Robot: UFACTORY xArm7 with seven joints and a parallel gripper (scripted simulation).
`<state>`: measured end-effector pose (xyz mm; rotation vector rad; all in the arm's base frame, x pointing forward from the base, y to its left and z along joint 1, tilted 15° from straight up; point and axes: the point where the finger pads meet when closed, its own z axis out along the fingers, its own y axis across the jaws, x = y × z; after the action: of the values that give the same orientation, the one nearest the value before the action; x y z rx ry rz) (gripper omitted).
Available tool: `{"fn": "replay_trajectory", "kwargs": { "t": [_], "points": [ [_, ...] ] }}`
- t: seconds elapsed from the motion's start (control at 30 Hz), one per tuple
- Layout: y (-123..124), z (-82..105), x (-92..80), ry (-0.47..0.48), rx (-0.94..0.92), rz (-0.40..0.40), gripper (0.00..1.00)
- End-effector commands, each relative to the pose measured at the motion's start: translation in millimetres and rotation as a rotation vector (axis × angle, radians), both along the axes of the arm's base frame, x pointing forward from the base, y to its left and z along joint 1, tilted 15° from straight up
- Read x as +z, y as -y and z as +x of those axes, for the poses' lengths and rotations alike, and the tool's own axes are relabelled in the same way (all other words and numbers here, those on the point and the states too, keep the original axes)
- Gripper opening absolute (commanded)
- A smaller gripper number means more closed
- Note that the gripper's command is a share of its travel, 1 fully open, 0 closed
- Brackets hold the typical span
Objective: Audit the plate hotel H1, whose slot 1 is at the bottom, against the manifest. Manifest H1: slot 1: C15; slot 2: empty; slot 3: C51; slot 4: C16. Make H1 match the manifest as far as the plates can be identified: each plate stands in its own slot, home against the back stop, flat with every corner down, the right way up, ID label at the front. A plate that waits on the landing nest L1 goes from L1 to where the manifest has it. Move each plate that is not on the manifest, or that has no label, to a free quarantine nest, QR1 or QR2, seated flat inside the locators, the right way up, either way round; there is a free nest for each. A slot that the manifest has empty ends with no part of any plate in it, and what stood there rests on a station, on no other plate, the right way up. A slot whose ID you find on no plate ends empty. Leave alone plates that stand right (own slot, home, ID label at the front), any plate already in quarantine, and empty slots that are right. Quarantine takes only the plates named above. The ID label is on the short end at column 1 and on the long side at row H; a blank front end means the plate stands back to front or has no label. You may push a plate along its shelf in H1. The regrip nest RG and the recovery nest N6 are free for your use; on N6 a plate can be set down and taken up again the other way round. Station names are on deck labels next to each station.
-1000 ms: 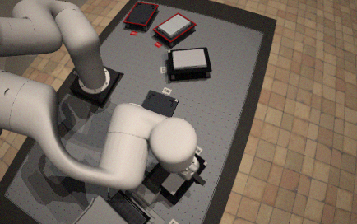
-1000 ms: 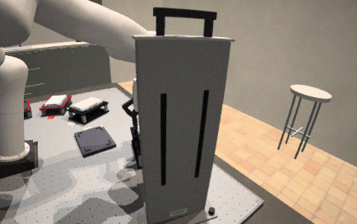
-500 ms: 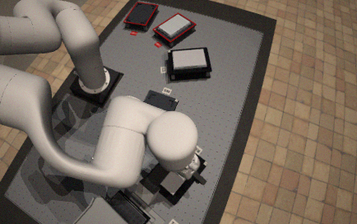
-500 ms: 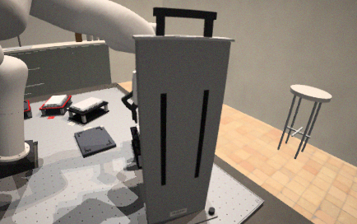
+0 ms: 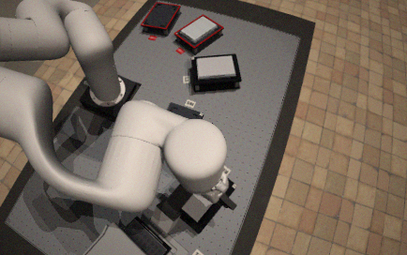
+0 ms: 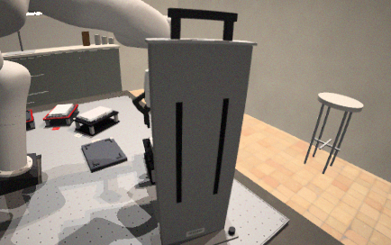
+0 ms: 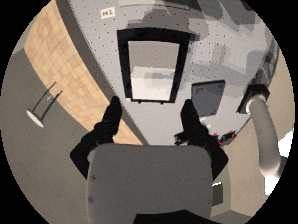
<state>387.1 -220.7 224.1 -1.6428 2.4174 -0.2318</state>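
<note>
My gripper [image 7: 152,104] is open and empty, its two dark fingers spread above a pale plate [image 7: 154,68] that lies flat in a black nest [image 5: 197,208] near the table's front edge. In the overhead view the gripper [image 5: 221,191] sits just past that plate [image 5: 196,205], mostly hidden by my arm. The plate hotel H1 [image 6: 198,135] shows only its closed grey back with two dark slits and a black handle, so its slots and plates are hidden. Its top shows at the bottom edge of the overhead view [image 5: 113,241].
Two red-framed quarantine nests stand at the far end: one dark [image 5: 160,16], one with a pale plate [image 5: 199,30]. A black raised nest [image 5: 216,69] holds another pale plate. A flat dark nest [image 6: 104,153] lies mid-deck. My arm base [image 5: 108,94] stands left. A stool [image 6: 335,126] is off the table.
</note>
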Motion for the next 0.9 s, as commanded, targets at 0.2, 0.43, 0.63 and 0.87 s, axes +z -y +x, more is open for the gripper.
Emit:
{"fn": "replay_trajectory", "kwargs": {
  "t": [0.2, 0.43, 0.63, 0.87],
  "points": [
    [0.2, -1.8, 10.3, 0.003, 0.000, -0.002, 1.00],
    [0.2, -1.8, 10.4, 0.003, 0.000, -0.002, 1.00],
    [0.2, -1.9, 10.3, 0.003, 0.000, -0.001, 1.00],
    [0.2, -1.9, 10.3, 0.003, 0.000, -0.002, 1.00]
  ]
}}
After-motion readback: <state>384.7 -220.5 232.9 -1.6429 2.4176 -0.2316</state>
